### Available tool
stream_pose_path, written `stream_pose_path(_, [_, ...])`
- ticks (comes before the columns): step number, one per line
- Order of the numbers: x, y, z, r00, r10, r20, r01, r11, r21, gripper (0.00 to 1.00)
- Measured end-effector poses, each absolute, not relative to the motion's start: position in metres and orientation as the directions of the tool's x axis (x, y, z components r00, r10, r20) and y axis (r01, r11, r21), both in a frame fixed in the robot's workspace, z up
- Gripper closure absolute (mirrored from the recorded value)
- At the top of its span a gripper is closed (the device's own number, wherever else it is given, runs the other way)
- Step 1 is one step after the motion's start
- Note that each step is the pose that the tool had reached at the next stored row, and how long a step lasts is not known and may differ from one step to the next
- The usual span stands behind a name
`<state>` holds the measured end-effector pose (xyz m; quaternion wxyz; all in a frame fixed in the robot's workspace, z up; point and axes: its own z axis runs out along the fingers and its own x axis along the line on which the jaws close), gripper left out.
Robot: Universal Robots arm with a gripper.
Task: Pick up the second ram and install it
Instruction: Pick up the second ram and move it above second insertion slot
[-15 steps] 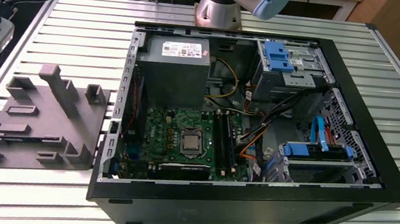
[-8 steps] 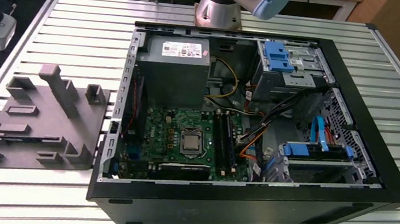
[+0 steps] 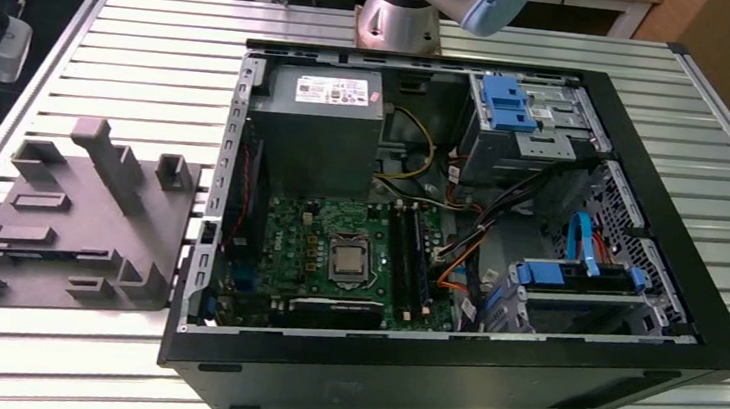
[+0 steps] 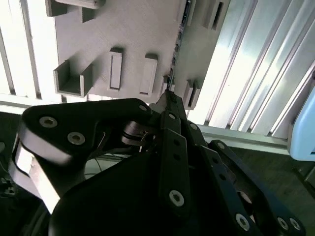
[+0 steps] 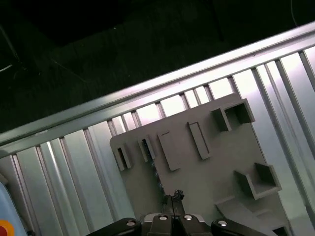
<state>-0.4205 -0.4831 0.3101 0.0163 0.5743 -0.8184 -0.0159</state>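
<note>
The second ram (image 4: 178,37) stands on its long edge in a slot of the grey fixture tray (image 4: 123,29), showing as a thin blue strip with dark chips. In the first wrist view the ram (image 5: 146,149) sits near the tray's (image 5: 216,167) edge by the table rim. My gripper (image 4: 169,96) hangs well above the tray, roughly over the ram's line, with its black fingers closed together and nothing between them. Its fingertip pair (image 5: 173,195) shows against the tray in the first wrist view.
On the slatted aluminium table (image 3: 150,63) the fixture tray (image 3: 82,218) lies at the exterior view's left, with raised blocks. The open computer case (image 3: 470,225) holds the green motherboard (image 3: 332,262), power supply (image 3: 320,120) and blue drive clips (image 3: 502,102). The arm's base (image 3: 403,17) stands behind it.
</note>
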Motion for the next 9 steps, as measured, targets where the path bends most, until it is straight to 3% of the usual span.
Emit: stream_pose_path(9, [-0.4209,-0.4831,0.3101,-0.249,-0.969,0.008,-0.968,0.249,0.045,0.89])
